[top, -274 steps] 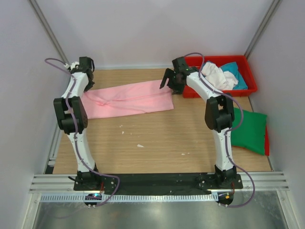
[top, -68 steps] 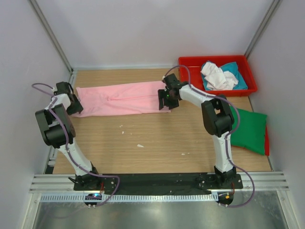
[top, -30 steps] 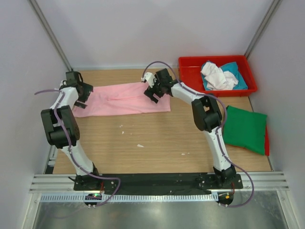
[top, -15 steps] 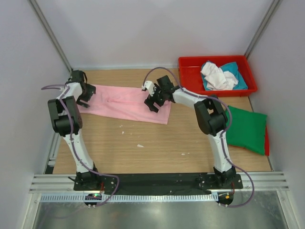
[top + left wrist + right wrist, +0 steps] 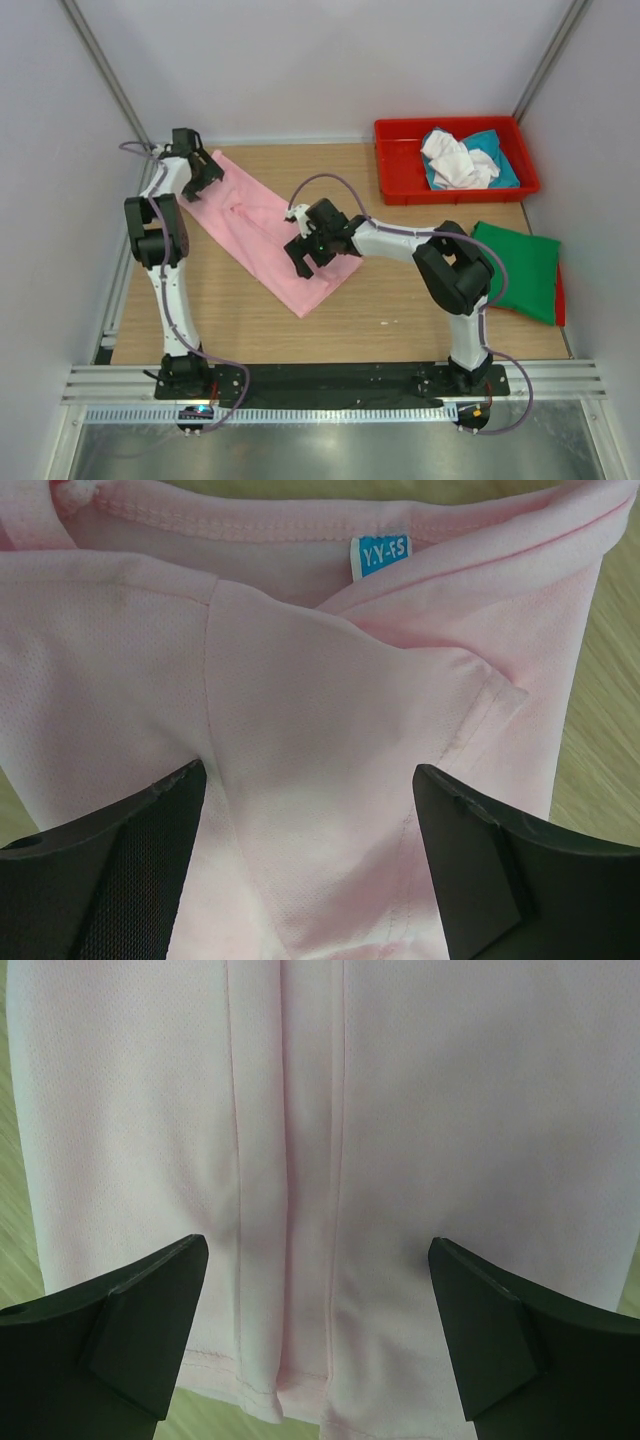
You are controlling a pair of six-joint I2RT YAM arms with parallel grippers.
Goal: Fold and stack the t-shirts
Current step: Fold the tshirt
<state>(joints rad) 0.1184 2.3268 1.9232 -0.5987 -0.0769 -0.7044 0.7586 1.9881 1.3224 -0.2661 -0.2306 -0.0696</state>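
Pink t-shirt (image 5: 262,235) now diagonal.

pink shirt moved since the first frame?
Yes. The pink t-shirt pivoted: its right end swung toward the near edge, away from the red tray.

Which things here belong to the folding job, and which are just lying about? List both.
For the job: pink t-shirt, spread on the table; green t-shirt, at the right edge; white t-shirt and teal t-shirt, crumpled together.

Lying about: red tray, holding the white and teal ones; wooden table.
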